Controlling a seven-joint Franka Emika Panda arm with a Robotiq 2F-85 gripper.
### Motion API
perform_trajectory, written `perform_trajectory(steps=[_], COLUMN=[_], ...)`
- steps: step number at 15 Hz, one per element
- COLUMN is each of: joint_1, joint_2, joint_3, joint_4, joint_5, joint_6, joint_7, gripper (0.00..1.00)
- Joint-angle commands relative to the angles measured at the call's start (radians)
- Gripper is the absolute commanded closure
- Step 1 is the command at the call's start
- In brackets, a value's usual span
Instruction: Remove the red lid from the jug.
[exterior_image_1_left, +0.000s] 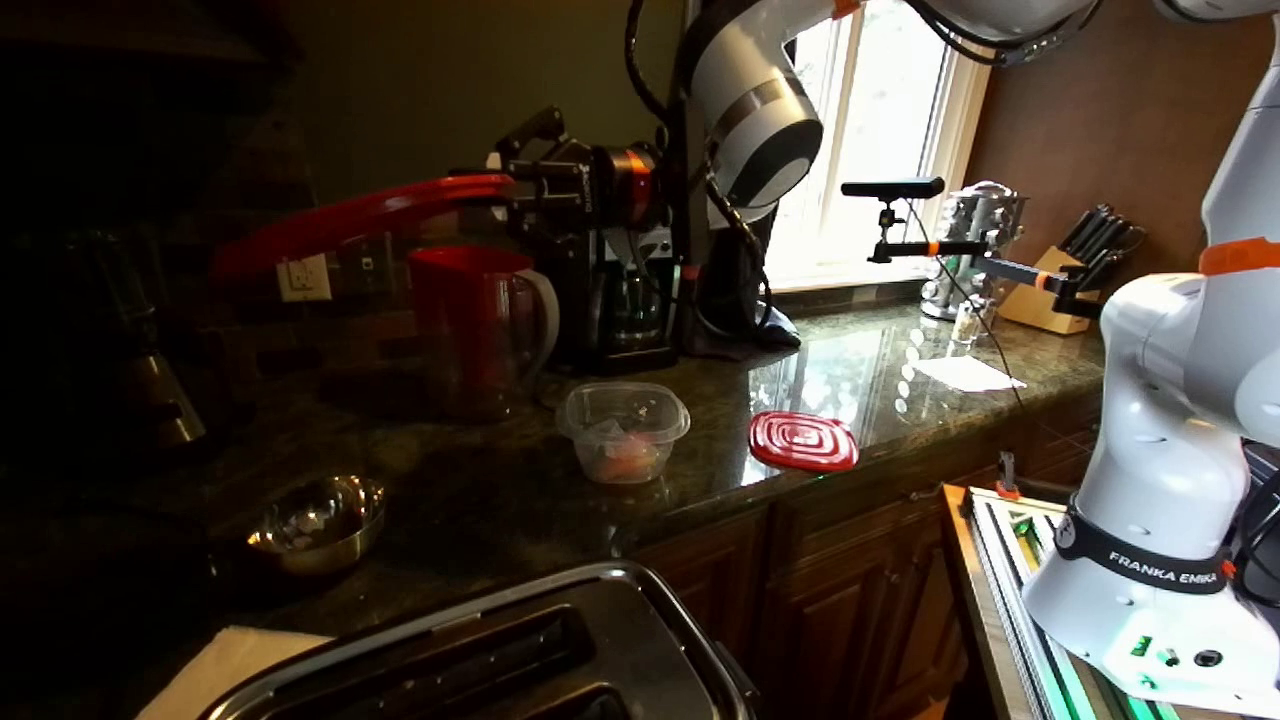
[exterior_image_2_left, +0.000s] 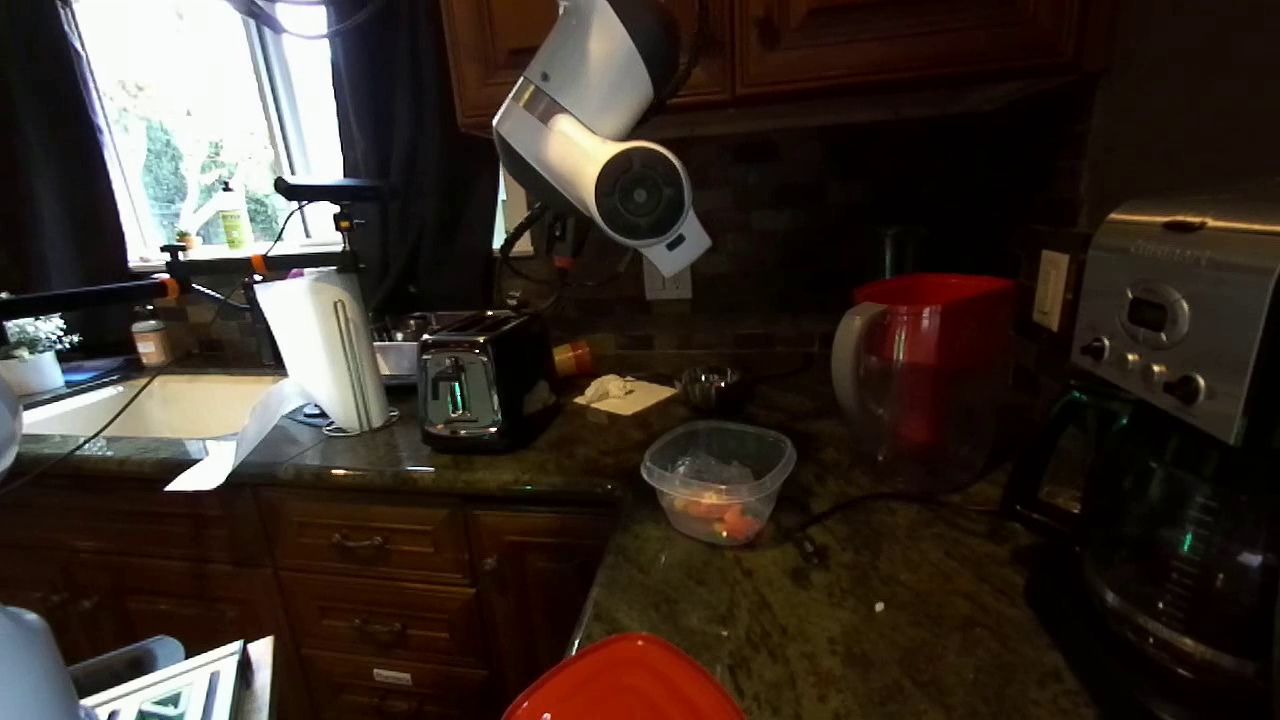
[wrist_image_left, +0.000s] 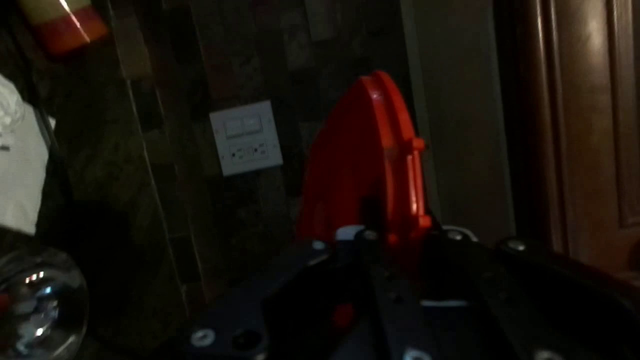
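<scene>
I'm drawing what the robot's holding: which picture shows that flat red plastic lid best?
The wrist view: the flat red plastic lid is large there, face and rim showing, though the black gripper hides the near end. In an exterior view the lid looks thin, its far end dim. No other view shows it.

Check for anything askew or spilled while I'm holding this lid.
The red lid hangs aslant, sloping down from the hand gripping its edge. In an exterior view, a paper towel strip trails loose off its roll, and a white speck I can't identify lies on the counter. No spill shows.
</scene>
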Motion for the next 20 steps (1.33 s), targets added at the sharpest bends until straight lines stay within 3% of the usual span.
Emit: perform_trajectory(steps=[1,5,9,11,12,15,16,20], joint_1=[0.021,0.008,-0.050,-0.069,-0.054,-0.071,-0.070,-0.073], joint_2=[0.020,0.036,0.023,0.026,0.043,0.043,0.043,0.034], joint_3=[0.025,0.008,-0.059,-0.078,-0.062,-0.077,-0.076,-0.084], joint_4=[-0.017,-0.026,-0.046,-0.049,-0.026,-0.026,-0.026,-0.060], joint_5=[-0.072,-0.272,-0.453,-0.417,-0.411,-0.411,-0.411,-0.435], joint_6=[-0.119,-0.321,-0.634,-0.615,-0.600,-0.601,-0.601,-0.826], joint_7=[-0.006,0.007,-0.027,-0.025,-0.012,-0.012,-0.012,-0.188], gripper=[0.95,0.95,0.95,0.95,0.82,0.82,0.95,0.95])
